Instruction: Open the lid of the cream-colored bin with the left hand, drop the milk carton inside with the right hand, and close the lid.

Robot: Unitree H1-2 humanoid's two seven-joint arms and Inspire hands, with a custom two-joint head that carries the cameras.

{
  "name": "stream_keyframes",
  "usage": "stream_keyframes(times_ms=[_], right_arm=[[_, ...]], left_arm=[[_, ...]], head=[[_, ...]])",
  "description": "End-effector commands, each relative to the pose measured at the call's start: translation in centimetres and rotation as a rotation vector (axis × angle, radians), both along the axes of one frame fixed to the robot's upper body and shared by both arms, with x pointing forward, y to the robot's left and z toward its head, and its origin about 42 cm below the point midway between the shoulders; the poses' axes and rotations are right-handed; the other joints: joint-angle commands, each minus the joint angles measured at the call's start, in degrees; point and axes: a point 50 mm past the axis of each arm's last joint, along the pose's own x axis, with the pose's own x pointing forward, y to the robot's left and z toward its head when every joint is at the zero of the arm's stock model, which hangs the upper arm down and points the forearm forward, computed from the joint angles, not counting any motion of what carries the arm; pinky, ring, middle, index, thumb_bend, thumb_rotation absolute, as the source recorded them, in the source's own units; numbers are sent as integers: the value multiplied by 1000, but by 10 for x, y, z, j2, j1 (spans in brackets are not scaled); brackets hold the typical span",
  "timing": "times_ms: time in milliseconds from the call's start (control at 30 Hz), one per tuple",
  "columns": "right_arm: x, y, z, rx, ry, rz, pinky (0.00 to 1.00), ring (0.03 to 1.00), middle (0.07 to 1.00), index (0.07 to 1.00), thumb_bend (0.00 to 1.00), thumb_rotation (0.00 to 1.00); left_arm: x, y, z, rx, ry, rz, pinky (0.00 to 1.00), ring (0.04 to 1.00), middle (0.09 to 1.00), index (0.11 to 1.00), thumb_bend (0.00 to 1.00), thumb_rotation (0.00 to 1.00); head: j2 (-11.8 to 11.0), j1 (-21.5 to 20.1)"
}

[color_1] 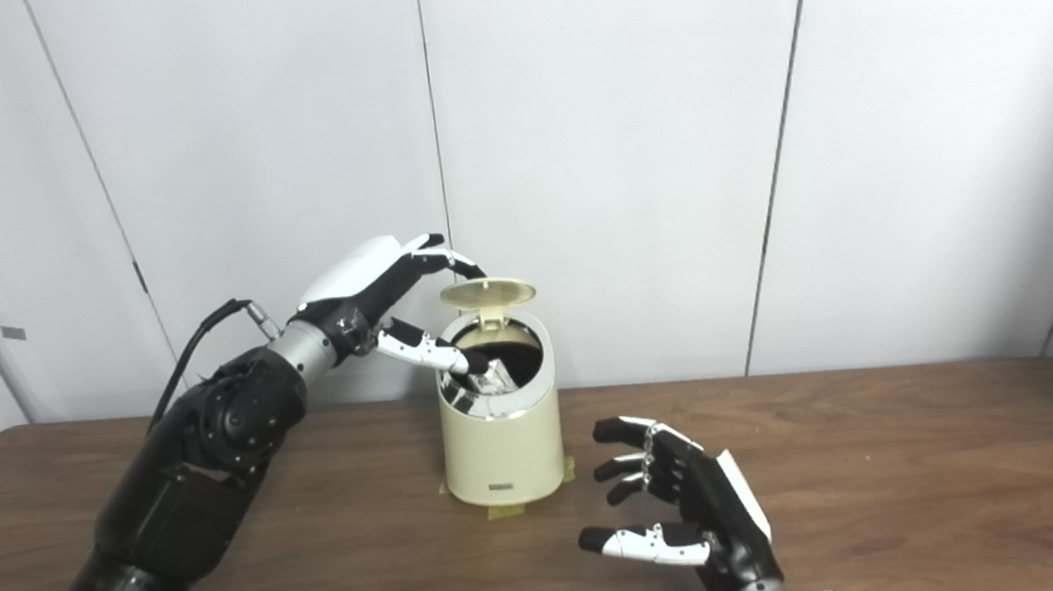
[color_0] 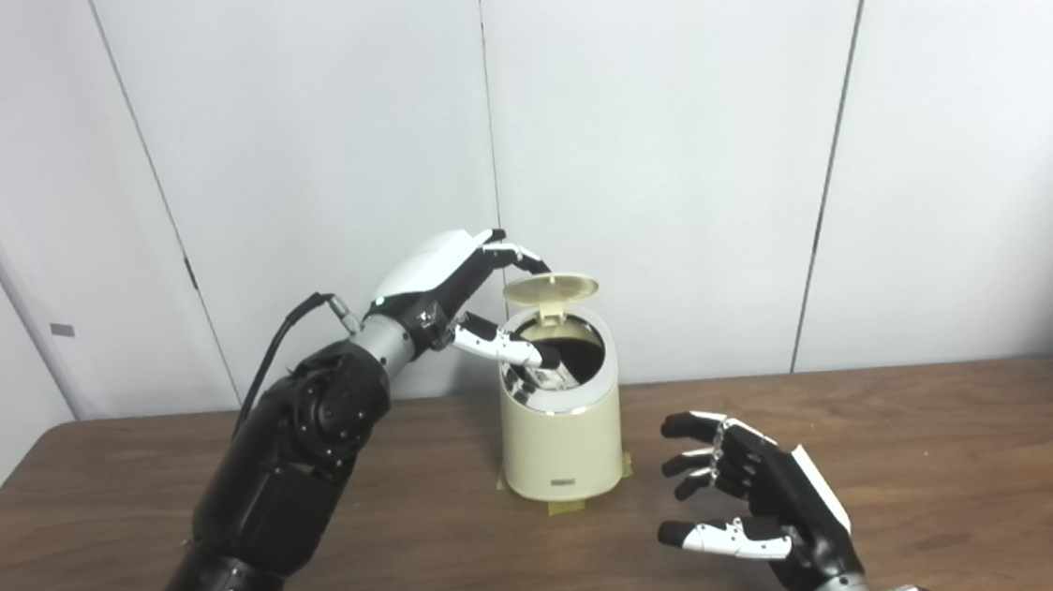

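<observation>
- Left eye view: left hand spread apart, empty, thumb over the rim of one cream-colored bin, fingertips by its raised lid.
- Right hand spread apart, empty, at the bin's 4 o'clock.
- One milk carton inside the bin.

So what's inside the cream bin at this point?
Through the open top of the cream bin, under the raised lid, a pale, shiny object lies against a dark interior, possibly the milk carton. The left hand's thumb covers part of it; the bottom is hidden.
</observation>
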Motion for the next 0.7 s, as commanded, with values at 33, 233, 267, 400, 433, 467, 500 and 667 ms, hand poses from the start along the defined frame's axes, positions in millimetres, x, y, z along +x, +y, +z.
stream_keyframes(times_ms=[33,233,267,400,433,467,500,667], right_arm=[[5,3,20,2,-75,-13,490,605,736,690,667,0],[5,4,21,5,-71,-15,498,611,743,695,660,0],[5,4,21,6,-72,-14,498,611,744,695,660,0],[4,6,23,6,-75,-17,494,611,742,690,669,0],[4,6,24,5,-75,-18,489,607,740,688,667,0],[4,6,24,5,-75,-18,487,607,741,688,666,0],[4,5,25,6,-75,-18,486,607,742,687,664,0],[5,5,26,1,-83,-18,482,607,739,683,670,0]], left_arm=[[-5,2,26,1,-83,-29,1000,1000,813,745,897,360],[-11,2,17,-8,-49,-58,1000,1000,821,755,880,335],[-12,1,16,-4,-46,-62,1000,1000,822,757,874,334],[-13,-1,9,2,-46,-75,1000,1000,814,752,885,361],[-14,-1,7,1,-42,-76,1000,1000,813,750,887,352],[-14,-1,6,3,-37,-75,1000,1000,814,750,888,349],[-14,-2,4,12,-34,-75,1000,1000,815,750,889,345],[-15,-2,-2,104,-32,-79,1000,1000,808,752,903,370]], head=[[2,-3],[6,-6],[6,-6],[9,-9],[10,-9],[10,-9],[11,-9],[13,-9]])
